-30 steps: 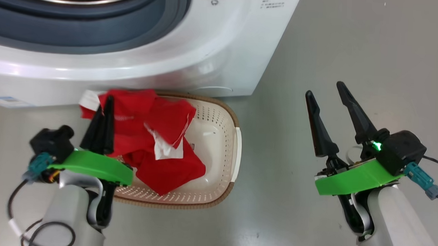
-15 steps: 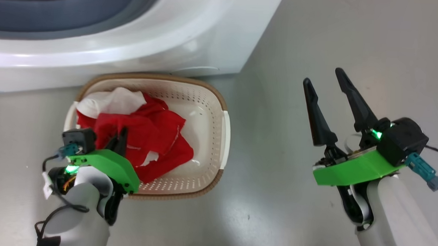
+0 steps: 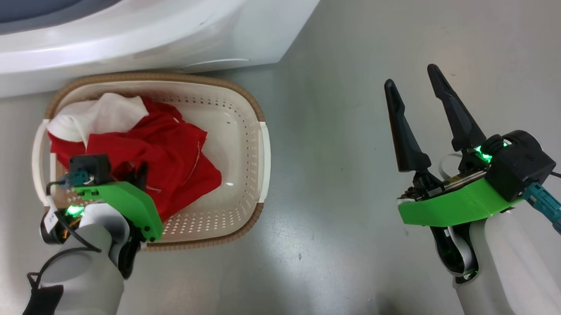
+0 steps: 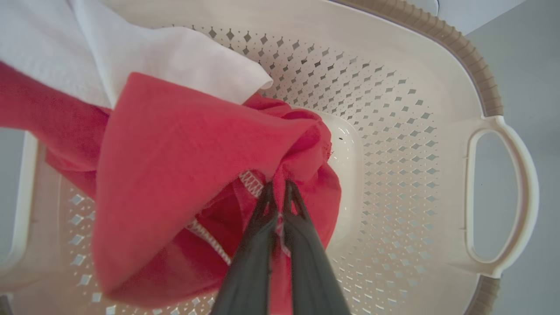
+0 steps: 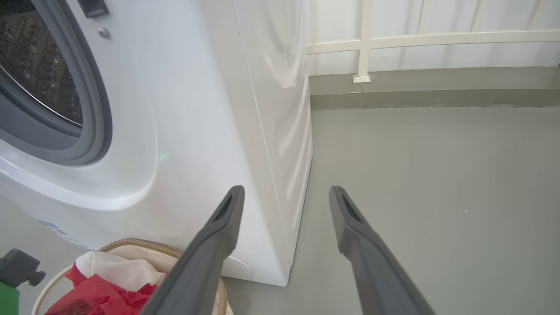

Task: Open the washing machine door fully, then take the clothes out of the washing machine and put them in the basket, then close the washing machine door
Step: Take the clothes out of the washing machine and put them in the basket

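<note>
While left fingers (image 4: 253, 258) pinch red clothes (image 4: 183, 144) inside basket (image 4: 437, 83), right fingers (image 3: 406, 139) spread; well apart.

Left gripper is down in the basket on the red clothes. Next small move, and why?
Probably open the left gripper: it is pinched shut on the clothes, which already lie bunched inside the basket, so letting go should leave them there. The right gripper is open and holds nothing.

Left gripper (image 3: 138, 172) fingers mostly hidden behind own green mount (image 3: 127, 203), tips buried in clothes (image 3: 167, 148). Basket (image 3: 235, 106) corner under that wrist covered. Washing machine (image 3: 172, 25) beyond fingertips cut by top edge. Blue label (image 5: 59, 231) left of right gripper (image 5: 286, 189) unreadable.
</note>
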Motion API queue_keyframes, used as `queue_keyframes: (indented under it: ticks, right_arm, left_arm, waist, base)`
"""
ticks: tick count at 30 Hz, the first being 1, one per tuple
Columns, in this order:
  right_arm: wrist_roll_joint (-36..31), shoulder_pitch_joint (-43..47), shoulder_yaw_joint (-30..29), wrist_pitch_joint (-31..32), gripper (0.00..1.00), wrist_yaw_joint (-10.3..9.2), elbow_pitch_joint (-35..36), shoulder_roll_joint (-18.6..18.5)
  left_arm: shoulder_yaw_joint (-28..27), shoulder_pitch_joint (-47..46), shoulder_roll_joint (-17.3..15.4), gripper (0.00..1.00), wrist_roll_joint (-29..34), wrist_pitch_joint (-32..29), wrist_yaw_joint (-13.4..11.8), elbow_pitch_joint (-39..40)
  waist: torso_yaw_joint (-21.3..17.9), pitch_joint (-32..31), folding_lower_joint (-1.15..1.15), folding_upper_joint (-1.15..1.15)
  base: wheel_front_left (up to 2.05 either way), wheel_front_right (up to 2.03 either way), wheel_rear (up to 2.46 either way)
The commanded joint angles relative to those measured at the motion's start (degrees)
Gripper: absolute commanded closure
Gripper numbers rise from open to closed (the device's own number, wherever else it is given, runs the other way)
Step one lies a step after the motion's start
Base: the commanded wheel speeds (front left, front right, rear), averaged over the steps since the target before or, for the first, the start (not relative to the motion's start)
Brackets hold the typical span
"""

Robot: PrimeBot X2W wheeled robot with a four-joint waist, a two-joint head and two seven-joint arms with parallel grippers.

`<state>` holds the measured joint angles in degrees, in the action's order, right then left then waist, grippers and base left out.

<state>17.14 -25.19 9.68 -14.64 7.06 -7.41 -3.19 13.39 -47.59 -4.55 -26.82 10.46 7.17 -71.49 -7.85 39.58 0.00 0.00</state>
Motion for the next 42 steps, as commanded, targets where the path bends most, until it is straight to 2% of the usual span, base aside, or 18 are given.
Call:
queue_keyframes:
  ticks: [1,2,3,4,5,16,25,32,42]
  right_arm:
    - [0.24,0.57,0.81,-0.36,0.0,0.43,1.33,0.32]
    - [0.28,0.59,0.76,-0.36,0.0,0.43,1.26,0.32]
    - [0.31,0.64,0.69,-0.36,0.0,0.43,1.18,0.32]
    - [0.32,0.7,0.57,-0.36,0.0,0.43,1.11,0.32]
    - [0.33,0.74,0.47,-0.36,0.0,0.43,1.07,0.32]
    - [-0.34,1.74,-0.06,-0.36,0.0,0.43,-0.11,0.32]
    - [-0.96,4.57,-0.39,-0.36,0.0,0.43,-1.65,0.32]
    - [-1.35,7.22,-1.04,-0.36,0.0,0.43,-2.52,0.32]
    - [-1.1,10.12,-1.88,-0.36,0.0,0.43,-2.93,0.32]
  left_arm:
    - [-0.52,0.26,-1.77,0.65,-0.72,0.75,0.31,-0.11]
    - [-0.29,0.28,-1.77,0.56,-0.93,0.88,0.31,-0.24]
    - [-0.07,0.34,-1.77,0.4,-1.16,1.16,0.31,-0.29]
    - [0.14,0.45,-1.75,0.1,-1.41,1.6,0.31,-0.22]
    - [0.22,0.59,-1.76,0.0,-1.75,2.09,0.31,-0.11]
    - [1.73,4.39,-2.1,0.0,-4.87,4.45,0.32,4.95]
    - [-3.13,12.18,-3.08,0.0,-7.68,4.52,0.32,16.06]
    - [-6.76,18.96,-3.3,0.0,-4.4,4.53,0.32,26.8]
    - [-12.15,28.83,-3.2,0.0,3.87,4.53,-0.56,42.14]
  waist:
    - [-0.4,0.26,0.0,0.0]
    - [-0.35,0.08,0.0,0.0]
    - [-0.26,-0.14,0.0,0.0]
    - [-0.09,-0.51,0.0,0.0]
    - [0.08,-0.88,0.0,0.0]
    - [3.38,-7.14,0.0,0.0]
    - [6.12,-15.5,0.0,0.0]
    - [7.53,-21.41,0.0,0.0]
    - [7.63,-27.76,0.0,0.0]
  base:
    - [0.0,0.0,0.0]
    - [0.0,0.0,0.0]
    - [0.0,0.0,0.0]
    - [0.0,0.0,0.0]
    - [0.0,0.0,0.0]
    - [0.0,0.0,0.0]
    - [0.0,0.0,0.0]
    - [0.0,0.0,0.0]
    - [0.0,0.0,0.0]
